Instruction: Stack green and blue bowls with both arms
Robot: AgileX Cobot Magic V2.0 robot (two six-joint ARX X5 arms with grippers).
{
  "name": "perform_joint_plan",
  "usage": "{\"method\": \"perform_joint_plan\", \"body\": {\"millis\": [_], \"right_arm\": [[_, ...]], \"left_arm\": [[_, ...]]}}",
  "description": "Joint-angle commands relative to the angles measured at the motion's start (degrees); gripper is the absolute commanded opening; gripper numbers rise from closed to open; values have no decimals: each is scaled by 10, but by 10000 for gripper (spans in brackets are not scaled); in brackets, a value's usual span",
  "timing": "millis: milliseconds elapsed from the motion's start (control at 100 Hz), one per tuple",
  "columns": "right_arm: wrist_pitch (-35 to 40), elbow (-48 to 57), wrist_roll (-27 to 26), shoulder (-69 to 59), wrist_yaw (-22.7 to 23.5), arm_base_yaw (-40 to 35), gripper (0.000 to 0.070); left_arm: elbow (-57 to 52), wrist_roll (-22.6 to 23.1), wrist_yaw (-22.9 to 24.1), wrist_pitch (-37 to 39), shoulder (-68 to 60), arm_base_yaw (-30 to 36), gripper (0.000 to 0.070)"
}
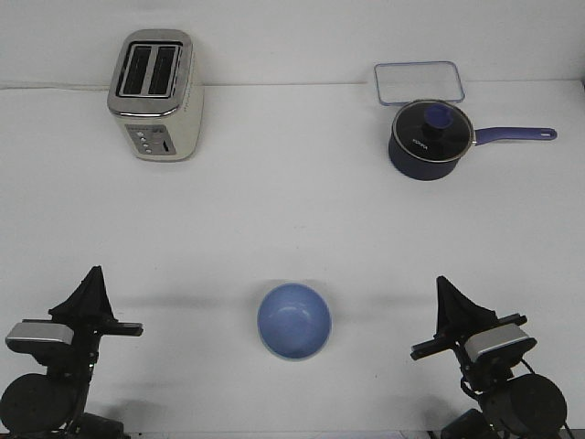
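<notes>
1. Front view: the left arm's pointed black gripper (94, 277) stands at about eight o'clock in the scene, tip up, with nothing between or against its fingers. From this angle the fingers merge into one dark wedge, so whether they are parted or closed cannot be told.
2. Behind that tip sits a small silver-grey block (38, 334), and below it the slim black jointed left arm (41, 398) runs down to the near edge.
3. The right arm's pointed black gripper (448, 294) stands at about four o'clock, tip also raised and holding nothing. Its fingers likewise read as a single dark shape; their state cannot be told.
4. A second silver-grey block (498, 339) lies just behind it, with the black right arm (521, 407) beneath.
5. Between the two grippers, at about six o'clock and well apart from each, the small round matte periwinkle blue bowl (293, 320) rests upright on the white table (292, 219), mouth up.
6. A thin pale greenish edge shows along the blue bowl's lower rim; whether this is the sage green bowl underneath cannot be told for sure.
7. At eleven o'clock stands a cream and chrome two-slot toaster (154, 94).
8. At two o'clock sits a dark blue lidded saucepan (430, 139), its long handle pointing toward three o'clock.
9. Just beyond the pan lies a clear rectangular blue-rimmed container lid (419, 82).
</notes>
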State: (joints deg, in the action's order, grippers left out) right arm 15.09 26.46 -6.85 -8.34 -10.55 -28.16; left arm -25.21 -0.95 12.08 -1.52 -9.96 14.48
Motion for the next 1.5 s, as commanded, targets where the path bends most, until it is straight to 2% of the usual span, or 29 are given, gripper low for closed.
{"method": "perform_joint_plan", "body": {"millis": [0,290,360,430,490,610,700,900,1080,1490], "right_arm": [[-5,2,5,0,0,-4,2],[-5,2,5,0,0,-4,2],[-5,2,5,0,0,-4,2],[-5,2,5,0,0,-4,2],[-5,2,5,0,0,-4,2],[-6,2,5,0,0,-4,2],[-5,2,5,0,0,-4,2],[-5,2,5,0,0,-4,2],[-6,2,5,0,0,-4,2],[-5,2,5,0,0,-4,2]], "left_arm": [[-8,-2,2,6,0,0,15],[-7,-1,2,2,0,0,15],[-6,30,2,0,0,0,15],[2,31,-2,0,0,-13,15],[19,31,-26,1,1,-36,15],[78,31,-112,22,19,-98,15],[127,27,-141,43,44,-133,15],[202,16,-142,50,98,-158,15],[245,16,-142,91,98,-159,15],[244,16,-140,106,97,-159,15]]}}
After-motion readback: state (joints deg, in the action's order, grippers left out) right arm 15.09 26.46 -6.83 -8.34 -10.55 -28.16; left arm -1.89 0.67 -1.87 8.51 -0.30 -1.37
